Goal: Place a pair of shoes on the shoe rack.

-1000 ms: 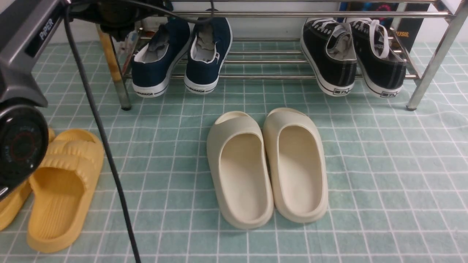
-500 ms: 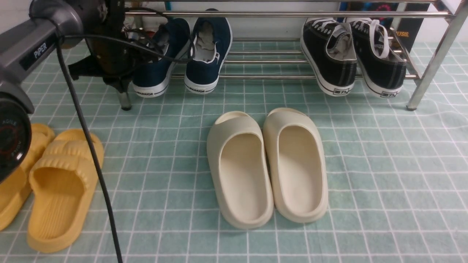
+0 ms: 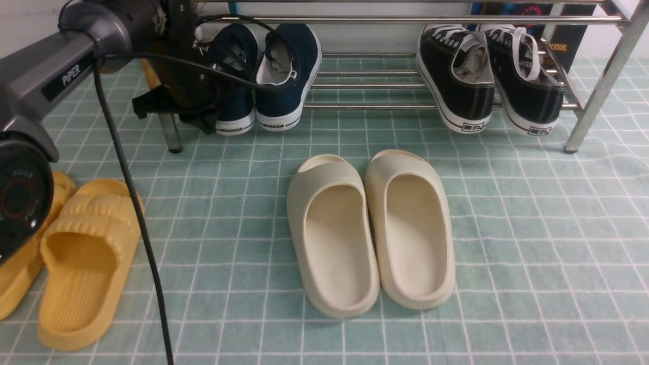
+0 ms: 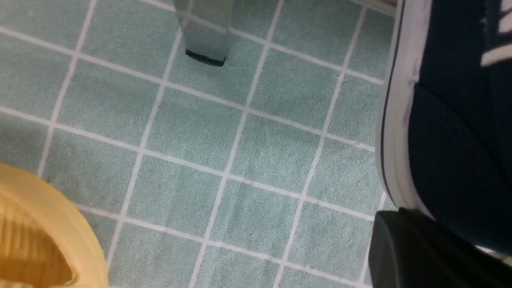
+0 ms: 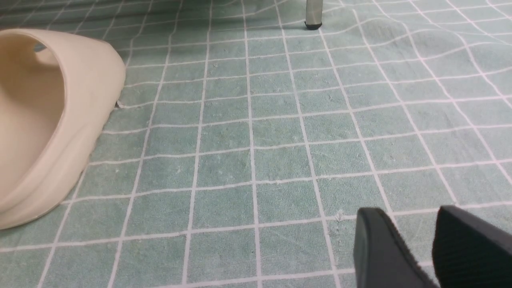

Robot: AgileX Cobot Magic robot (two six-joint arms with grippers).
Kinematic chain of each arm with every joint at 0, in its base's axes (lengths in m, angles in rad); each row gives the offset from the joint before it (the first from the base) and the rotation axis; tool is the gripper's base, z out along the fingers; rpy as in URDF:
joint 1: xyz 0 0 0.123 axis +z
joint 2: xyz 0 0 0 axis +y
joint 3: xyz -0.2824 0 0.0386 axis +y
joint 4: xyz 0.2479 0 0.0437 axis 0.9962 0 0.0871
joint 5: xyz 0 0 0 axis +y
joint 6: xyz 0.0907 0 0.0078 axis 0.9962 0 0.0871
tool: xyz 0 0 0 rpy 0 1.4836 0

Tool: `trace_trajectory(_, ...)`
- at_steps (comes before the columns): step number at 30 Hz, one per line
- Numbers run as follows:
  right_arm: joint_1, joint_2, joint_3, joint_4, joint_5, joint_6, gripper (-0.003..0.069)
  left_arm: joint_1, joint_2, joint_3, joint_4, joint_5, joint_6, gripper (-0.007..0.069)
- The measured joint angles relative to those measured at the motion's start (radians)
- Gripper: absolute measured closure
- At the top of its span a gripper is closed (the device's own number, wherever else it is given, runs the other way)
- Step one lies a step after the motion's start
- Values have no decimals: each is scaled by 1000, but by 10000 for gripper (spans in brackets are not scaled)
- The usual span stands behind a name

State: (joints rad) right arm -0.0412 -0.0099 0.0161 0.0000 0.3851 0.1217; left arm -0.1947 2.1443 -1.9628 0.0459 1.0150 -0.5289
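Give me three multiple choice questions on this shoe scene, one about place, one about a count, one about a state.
1. Where do the navy shoes sit?
A. on the shoe rack's lower bars
B. on the floor mat
C. inside the cream slides

2. How many cream slides lie on the mat?
A. one
B. two
C. four

3. How stands the right tool?
A. shut on a slide
B. open, holding nothing
C. shut on a lace

Answers: 1 A, heels overhang the front bar. 2 B, a side-by-side pair. 3 B, fingers apart over bare mat.
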Motion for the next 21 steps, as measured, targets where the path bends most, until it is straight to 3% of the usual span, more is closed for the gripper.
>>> trace_trajectory(12, 0, 0, 0, 0, 0, 0, 419, -2, -80, 1, 143, -23, 7, 638)
trace_trajectory(17, 0, 0, 0, 0, 0, 0, 419, -2, -213, 21, 149, 44, 27, 638)
trace_trajectory(21, 0, 0, 0, 0, 0, 0, 419, -2, -373, 145, 150, 1, 28, 638)
